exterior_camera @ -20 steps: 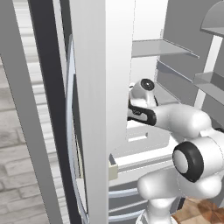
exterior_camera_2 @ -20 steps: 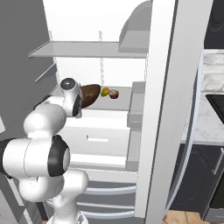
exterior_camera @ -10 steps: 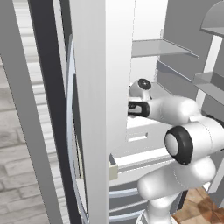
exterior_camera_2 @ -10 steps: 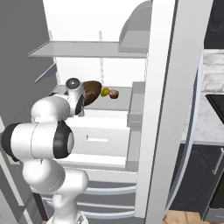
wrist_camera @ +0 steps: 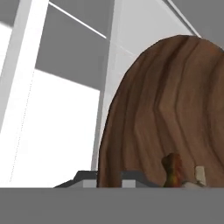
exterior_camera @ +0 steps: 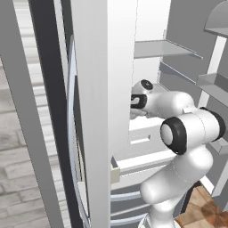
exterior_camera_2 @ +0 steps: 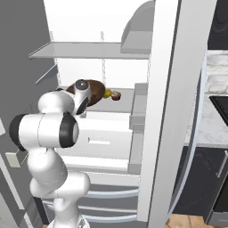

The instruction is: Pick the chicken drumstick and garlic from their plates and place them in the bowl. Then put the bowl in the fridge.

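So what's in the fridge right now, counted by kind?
Wooden bowl: 1, held in my gripper in the fridge
Drumstick: 1, in the bowl
Garlic: 1, in the bowl
Small round items beside the bowl: 2, one yellowish, one reddish-brown
Total: 5

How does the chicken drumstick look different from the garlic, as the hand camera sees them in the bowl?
The chicken drumstick is reddish-brown, while the garlic is pale and whitish. The drumstick rises higher in the view, and the garlic shows as a smaller, lower lump. Both sit side by side, slightly apart, against the wooden bowl, with their lower parts cut off from sight.
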